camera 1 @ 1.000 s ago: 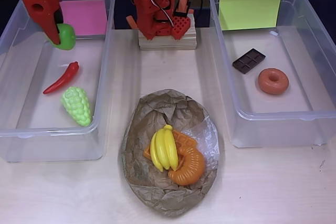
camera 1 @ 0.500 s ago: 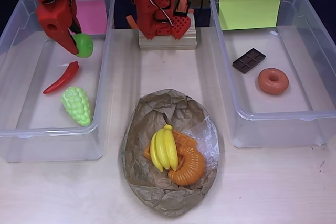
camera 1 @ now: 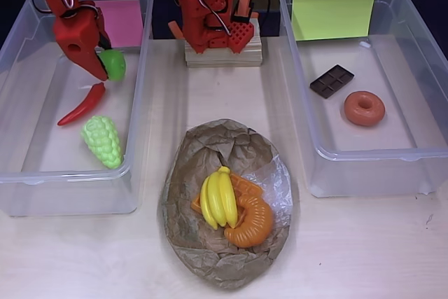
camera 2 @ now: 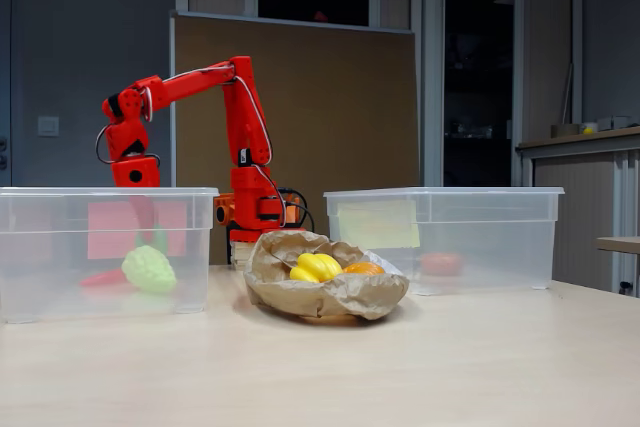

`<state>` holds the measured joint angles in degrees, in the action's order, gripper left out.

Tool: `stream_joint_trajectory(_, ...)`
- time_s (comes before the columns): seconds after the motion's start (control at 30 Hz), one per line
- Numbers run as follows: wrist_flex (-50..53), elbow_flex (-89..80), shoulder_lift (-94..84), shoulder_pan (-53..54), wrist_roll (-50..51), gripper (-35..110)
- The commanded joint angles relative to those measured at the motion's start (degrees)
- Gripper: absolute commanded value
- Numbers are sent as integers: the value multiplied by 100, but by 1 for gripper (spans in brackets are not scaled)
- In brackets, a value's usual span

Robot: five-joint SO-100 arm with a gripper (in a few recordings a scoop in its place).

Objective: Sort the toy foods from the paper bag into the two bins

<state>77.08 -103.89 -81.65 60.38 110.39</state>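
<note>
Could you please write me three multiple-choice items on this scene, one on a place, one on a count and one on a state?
1. Where does the red chili lie?
A. In the bin with the pink label
B. In the paper bag
C. On the bare table

2. How many toys lie in the bin with the yellow-green label?
A. None
B. Two
C. Four

3. What is the gripper doing?
A. Hanging open over the bag
B. Holding the green apple
C. Holding the bananas

Key: 1 A, it lies beside the green grapes there; 2 B, a chocolate bar and a donut; 3 B, the fingers close on the apple over the pink-labelled bin.
</note>
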Motion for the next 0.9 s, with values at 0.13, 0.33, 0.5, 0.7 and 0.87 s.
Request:
stream_joint_trajectory(0.13,-53,-105,-114,35,-290,53)
stream_joint_trajectory(0.33,9,-18,-114,26,-536,53)
stream_joint_trajectory(0.5,483,519,-237,-141,-791,53)
stream_joint_trajectory(0.7,1195,1354,-606,-633,-993,52)
stream_joint_trajectory(0.87,1591,1934,-1134,-1257,-993,51)
